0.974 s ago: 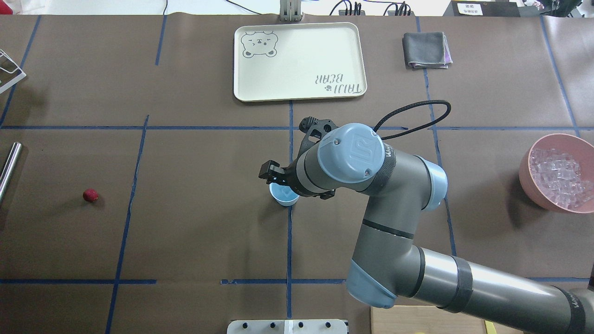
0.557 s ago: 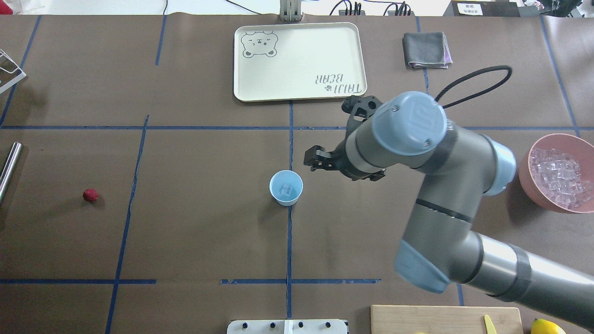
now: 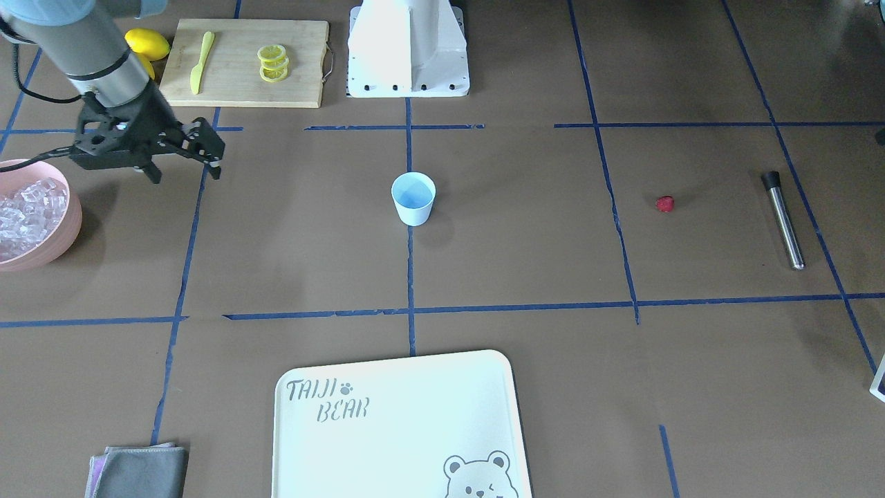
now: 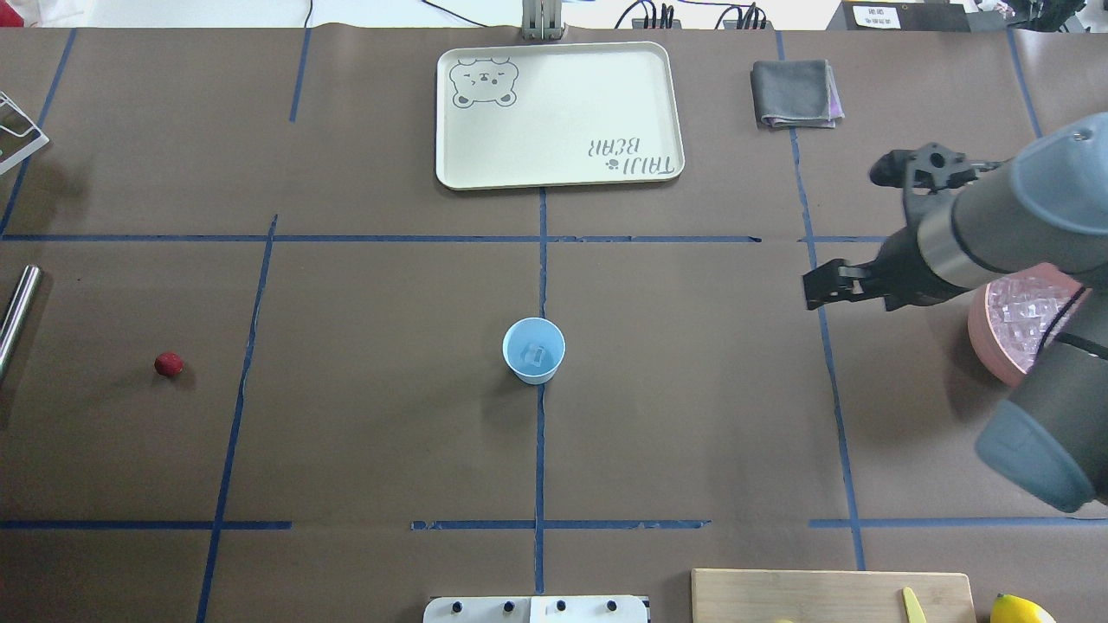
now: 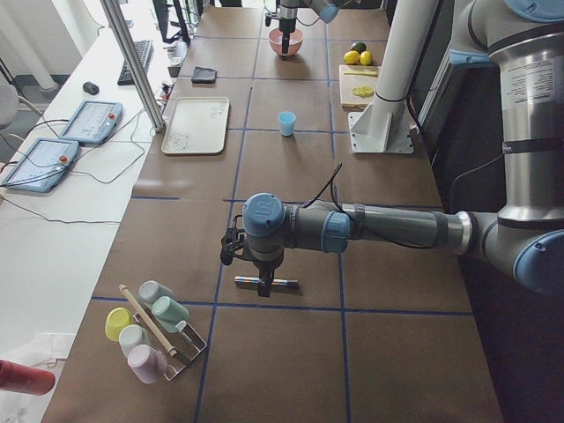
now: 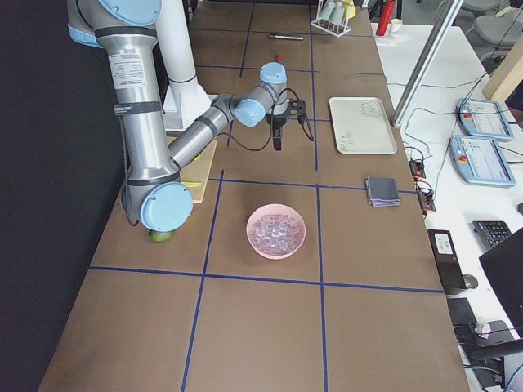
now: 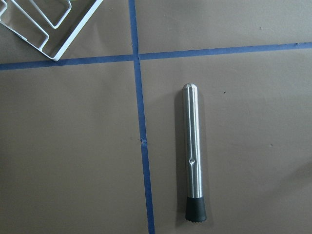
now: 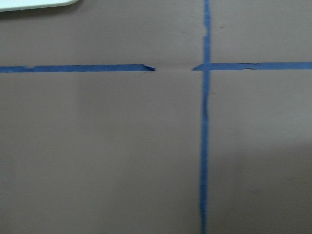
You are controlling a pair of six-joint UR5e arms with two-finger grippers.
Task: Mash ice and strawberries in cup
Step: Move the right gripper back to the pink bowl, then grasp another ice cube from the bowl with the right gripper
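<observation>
The light-blue cup (image 4: 533, 350) stands upright at the table's middle, also in the front view (image 3: 413, 198), with one clear ice cube (image 4: 536, 353) inside. More ice (image 3: 24, 211) fills the pink bowl (image 3: 63, 235). The red strawberry (image 4: 169, 364) lies alone far to the left. My right gripper (image 3: 183, 171) is open and empty above the table between the cup and the bowl, close to the bowl; it also shows in the overhead view (image 4: 815, 291). My left gripper (image 5: 262, 280) hangs over the steel muddler (image 7: 193, 156); it is open.
A cream bear tray (image 4: 554, 112) and a grey cloth (image 4: 795, 93) lie at the far side. A cutting board (image 3: 235, 83) with lemon slices and a yellow knife, and whole lemons (image 3: 146, 43), sit beside the robot base (image 3: 408, 48). A rack of cups (image 5: 150, 330) stands past the muddler.
My right arm has swung from over the cup to the right, toward the pink bowl. The cup now stands uncovered with an ice cube in it.
</observation>
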